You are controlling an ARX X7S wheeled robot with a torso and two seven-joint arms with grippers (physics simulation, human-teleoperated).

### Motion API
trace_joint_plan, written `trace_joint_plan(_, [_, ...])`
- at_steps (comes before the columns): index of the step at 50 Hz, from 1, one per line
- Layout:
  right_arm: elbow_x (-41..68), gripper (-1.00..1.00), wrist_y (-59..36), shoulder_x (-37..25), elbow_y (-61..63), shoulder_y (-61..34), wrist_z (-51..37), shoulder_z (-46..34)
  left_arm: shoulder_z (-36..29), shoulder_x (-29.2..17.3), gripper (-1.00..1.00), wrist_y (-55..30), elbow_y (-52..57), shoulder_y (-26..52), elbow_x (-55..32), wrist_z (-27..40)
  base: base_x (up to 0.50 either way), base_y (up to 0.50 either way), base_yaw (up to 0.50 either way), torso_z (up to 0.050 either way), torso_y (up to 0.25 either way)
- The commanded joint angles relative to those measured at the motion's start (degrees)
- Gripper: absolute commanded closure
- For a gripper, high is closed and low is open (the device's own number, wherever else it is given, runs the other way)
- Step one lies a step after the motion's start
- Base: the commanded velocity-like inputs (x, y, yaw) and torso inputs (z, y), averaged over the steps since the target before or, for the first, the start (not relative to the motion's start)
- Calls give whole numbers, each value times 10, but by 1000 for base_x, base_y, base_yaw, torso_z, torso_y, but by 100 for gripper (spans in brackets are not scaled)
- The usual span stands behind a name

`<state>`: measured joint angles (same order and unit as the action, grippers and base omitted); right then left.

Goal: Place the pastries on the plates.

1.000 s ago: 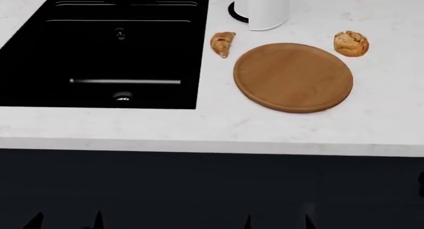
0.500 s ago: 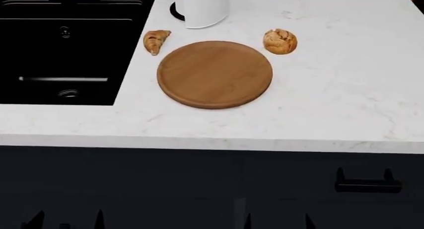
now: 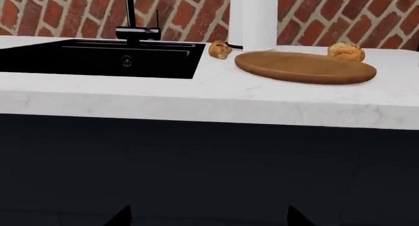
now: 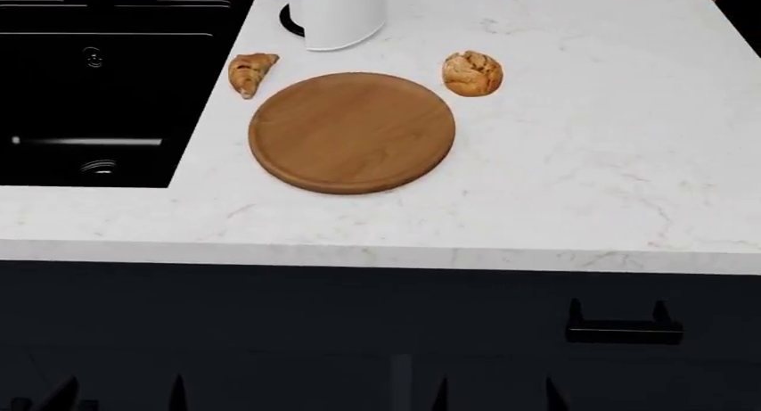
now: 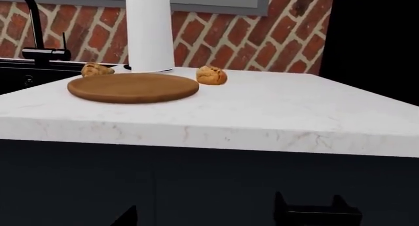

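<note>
White marble counter [image 4: 571, 161] carries croissant [image 4: 249, 73] at ten o'clock and bun [image 4: 472, 73] at one o'clock of wooden board [image 4: 352, 132], both unplated since the left gripper [image 4: 102, 395] and right gripper [image 4: 494, 395] hang low with fingertips parted, empty.

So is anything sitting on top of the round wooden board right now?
No. The wooden board is bare in all three views. The croissant and the bun lie on the counter beside it, apart from its edge. Underneath the board cannot be seen.

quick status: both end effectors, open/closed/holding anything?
Left end effector: open, holding nothing; its fingertips show apart, below the counter edge.
Right end effector: open, holding nothing; also low in front of the cabinet.
</note>
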<state>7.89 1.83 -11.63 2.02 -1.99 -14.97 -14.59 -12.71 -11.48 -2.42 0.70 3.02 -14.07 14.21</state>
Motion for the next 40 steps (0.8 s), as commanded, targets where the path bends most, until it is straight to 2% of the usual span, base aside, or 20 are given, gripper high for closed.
trace_joint_plan(1, [23,-100,-75,-13,81,-2,-7,2,-8,-29,-100,-137,155,2,-15,37,0,0,0,0,0])
trace_joint_plan(6, [49,-100,-178,-34,185,-20,-15,9,-7,-43,-100,-263,271,41,-48,59,0,0,0,0,0])
trace_joint_plan(12, [90,-100,-330,-52,317,-61,-44,29,30,-46,-100,-457,399,125,-147,107,0,0,0,0,0])
trace_joint_plan(15, [96,-100,-381,-62,362,-81,-55,31,52,-40,-100,-514,424,164,-188,121,0,0,0,0,0])
trace_joint_plan(19, [125,-100,-453,-68,423,-116,-64,46,89,-31,-100,-629,484,231,-261,159,0,0,0,0,0])
trace_joint_plan(23, [162,-100,-517,-64,466,-154,-72,65,125,-18,-100,-698,528,273,-313,191,0,0,0,0,0])
trace_joint_plan(26, [188,-100,-575,-64,507,-187,-84,79,179,4,-100,-761,558,303,-379,222,0,0,0,0,0])
trace_joint_plan(29, [208,-100,-607,-62,533,-206,-91,91,233,23,-100,-832,591,347,-470,291,0,0,0,0,0])
trace_joint_plan(31, [222,-100,-631,-59,550,-221,-97,97,283,31,-100,-864,589,375,-580,366,0,0,0,0,0])
trace_joint_plan(33, [240,-100,-659,-57,571,-241,-106,107,298,21,-100,-866,574,401,-680,449,0,0,0,0,0])
trace_joint_plan(35, [296,-100,-659,-63,579,-255,-131,122,284,-3,-100,-843,553,426,-779,548,0,0,0,0,0])
trace_joint_plan(36, [344,-100,-660,-86,579,-274,-177,115,267,-20,-100,-822,545,440,-827,599,0,0,0,0,0])
trace_joint_plan(40, [470,-100,-621,-148,579,-318,-290,88,215,-59,-100,-760,539,479,-922,714,0,0,0,0,0])
